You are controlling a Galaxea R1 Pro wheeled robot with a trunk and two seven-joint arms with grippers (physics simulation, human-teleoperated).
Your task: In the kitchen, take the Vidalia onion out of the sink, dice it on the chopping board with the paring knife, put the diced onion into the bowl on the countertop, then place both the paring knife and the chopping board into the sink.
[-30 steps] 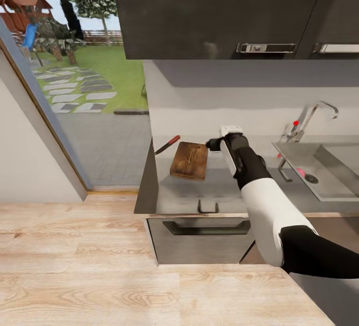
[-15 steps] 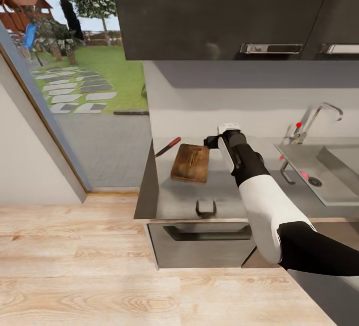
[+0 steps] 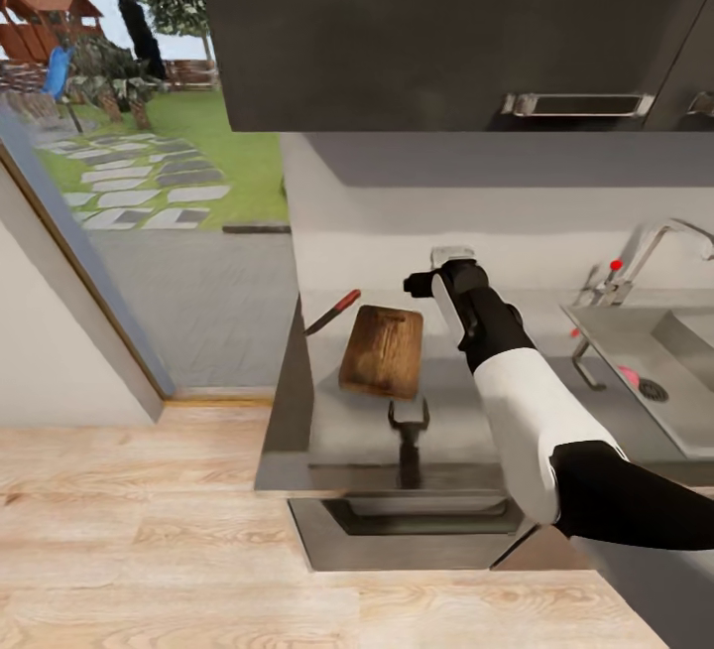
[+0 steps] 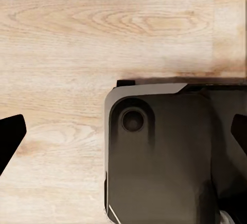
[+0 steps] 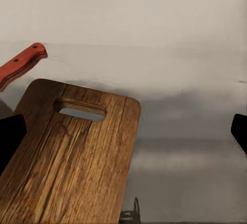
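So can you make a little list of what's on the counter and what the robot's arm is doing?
board: brown wooden chopping board with a handle slot, flat on the grey countertop
knife: red-handled paring knife, beside the board, near the counter's window end
sink: steel sink, at the far right
right end effector: open, above the counter by the board

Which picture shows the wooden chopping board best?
The head view: the whole chopping board lies on the countertop. The right wrist view shows it closer, with its handle hole, but cut off. The left wrist view looks at the floor.
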